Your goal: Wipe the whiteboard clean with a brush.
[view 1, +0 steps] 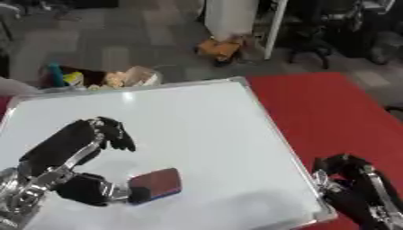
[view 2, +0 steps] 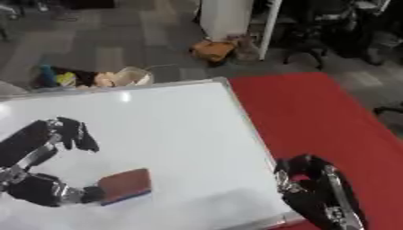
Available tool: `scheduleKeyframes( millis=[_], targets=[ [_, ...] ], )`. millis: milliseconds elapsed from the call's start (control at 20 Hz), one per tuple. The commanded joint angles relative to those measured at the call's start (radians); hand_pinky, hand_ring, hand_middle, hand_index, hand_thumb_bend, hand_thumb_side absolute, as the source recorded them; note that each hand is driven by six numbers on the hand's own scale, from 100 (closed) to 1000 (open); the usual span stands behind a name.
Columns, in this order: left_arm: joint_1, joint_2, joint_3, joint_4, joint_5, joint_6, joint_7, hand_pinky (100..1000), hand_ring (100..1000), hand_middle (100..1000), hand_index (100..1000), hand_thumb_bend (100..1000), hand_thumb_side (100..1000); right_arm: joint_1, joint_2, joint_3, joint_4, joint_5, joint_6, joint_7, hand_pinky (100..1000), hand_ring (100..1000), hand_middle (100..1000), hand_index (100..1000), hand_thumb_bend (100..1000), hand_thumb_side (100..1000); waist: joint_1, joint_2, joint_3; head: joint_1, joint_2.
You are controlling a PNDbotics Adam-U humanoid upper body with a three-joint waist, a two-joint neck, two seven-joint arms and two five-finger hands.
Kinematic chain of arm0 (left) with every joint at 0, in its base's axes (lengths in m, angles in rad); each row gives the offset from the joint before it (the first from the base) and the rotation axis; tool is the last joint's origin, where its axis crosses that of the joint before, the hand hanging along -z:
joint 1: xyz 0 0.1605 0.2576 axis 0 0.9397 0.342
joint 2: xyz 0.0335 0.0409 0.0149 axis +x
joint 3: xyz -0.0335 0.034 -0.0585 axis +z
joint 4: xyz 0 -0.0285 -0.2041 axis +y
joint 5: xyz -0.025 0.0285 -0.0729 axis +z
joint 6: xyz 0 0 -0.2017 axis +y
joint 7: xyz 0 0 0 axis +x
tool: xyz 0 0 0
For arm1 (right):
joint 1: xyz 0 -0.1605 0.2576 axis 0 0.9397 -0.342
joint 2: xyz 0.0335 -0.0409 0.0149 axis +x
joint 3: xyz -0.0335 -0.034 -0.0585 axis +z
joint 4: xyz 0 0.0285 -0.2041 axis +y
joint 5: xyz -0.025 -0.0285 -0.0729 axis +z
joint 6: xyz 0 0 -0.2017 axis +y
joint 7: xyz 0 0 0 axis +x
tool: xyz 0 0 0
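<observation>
The setting is an indoor lab or office workspace. Grey carpet tiles [view 1: 118, 40] cover the floor across the upper part of the frame, with black office chair bases [view 1: 311, 49] at the upper right and a white cabinet or panel [view 1: 230, 18] at top centre. A red table covering [view 1: 330, 112] fills the right side beside a metal-framed whiteboard [view 1: 197, 126], and a bin of mixed items [view 1: 102, 78] stands at the upper left.

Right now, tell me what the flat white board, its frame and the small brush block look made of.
White board: glossy, smooth coated panel, judging by glare spots. Silver frame: probably metal, by its grey sheen. Brush block: dull reddish-brown top, possibly felt or plastic, with a blue strip along its edge.
</observation>
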Motion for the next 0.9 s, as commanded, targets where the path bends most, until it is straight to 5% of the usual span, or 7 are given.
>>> scheduleKeyframes(
  millis=[50,550,900],
  targets=[
    [0.009,0.019,0.08,-0.032,0.037,0.045,0.046,449,526,473,607,721,861,0.0,-0.02,-0.011,-0.011,0.002,-0.001,-0.005,177,472,359,485,100,115,-0.002,-0.02,0.003,-0.004,0.001],
    [0.128,-0.042,0.304,-0.065,0.186,0.175,0.211,425,531,475,594,685,877,0.001,-0.015,-0.016,-0.008,0.001,-0.002,-0.015,180,473,361,488,100,132,-0.004,-0.019,0.018,-0.006,-0.003],
    [0.204,-0.1,0.402,-0.064,0.299,0.21,0.323,426,537,482,603,668,890,0.0,-0.012,-0.021,-0.004,0.002,-0.007,-0.03,182,473,363,490,100,226,0.0,-0.019,0.033,0.054,-0.007]
  ],
)
